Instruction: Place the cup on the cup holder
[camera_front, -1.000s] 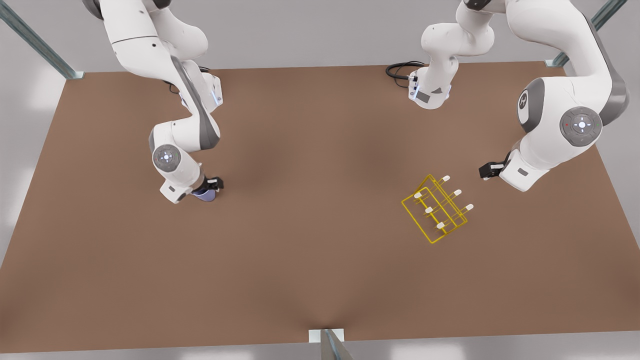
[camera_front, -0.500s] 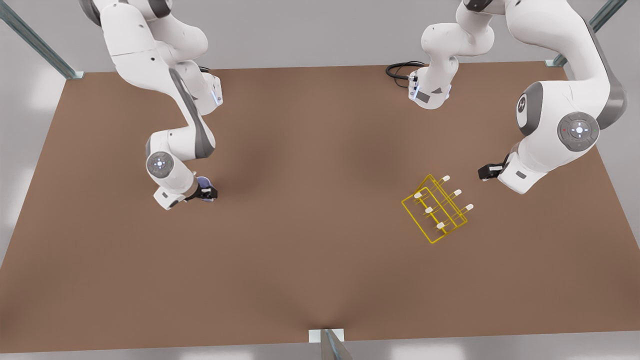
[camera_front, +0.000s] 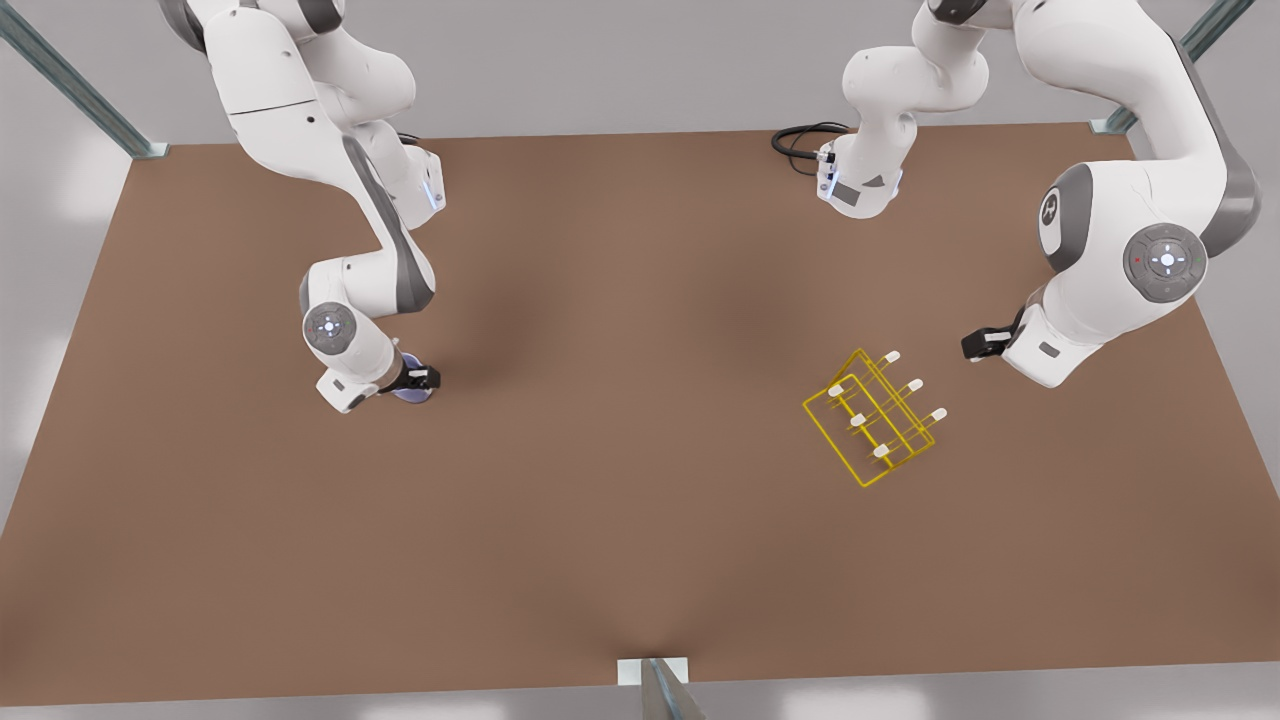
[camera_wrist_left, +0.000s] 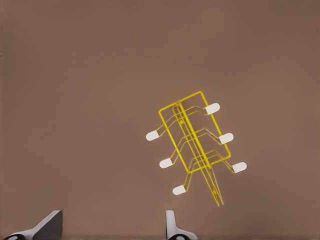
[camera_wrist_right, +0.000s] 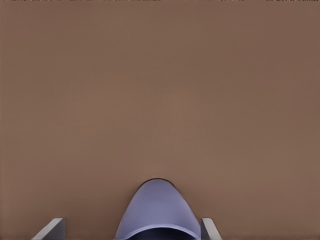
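Note:
The lavender-blue cup (camera_front: 409, 393) stands on the brown table at the front view's left. My right gripper (camera_front: 418, 380) is low over it and open. In the right wrist view the cup (camera_wrist_right: 157, 210) sits between the two fingertips (camera_wrist_right: 54, 227), closer to one than the other, with a gap on one side. The yellow wire cup holder (camera_front: 872, 415) with white-tipped pegs rests on the table at the front view's right. My left gripper (camera_front: 975, 345) hovers just behind and to the right of it, open and empty. The left wrist view shows the cup holder (camera_wrist_left: 192, 145) ahead of its fingers (camera_wrist_left: 172, 225).
The brown table (camera_front: 620, 450) stretches wide between cup and cup holder. A black cable (camera_front: 800, 140) coils by an arm base at the back. Metal frame posts (camera_front: 655, 690) stand at the front edge and the back corners.
My right gripper has shifted slightly back and to the right at the cup over the last half second. The left arm shifted only slightly. The cup holder has not moved.

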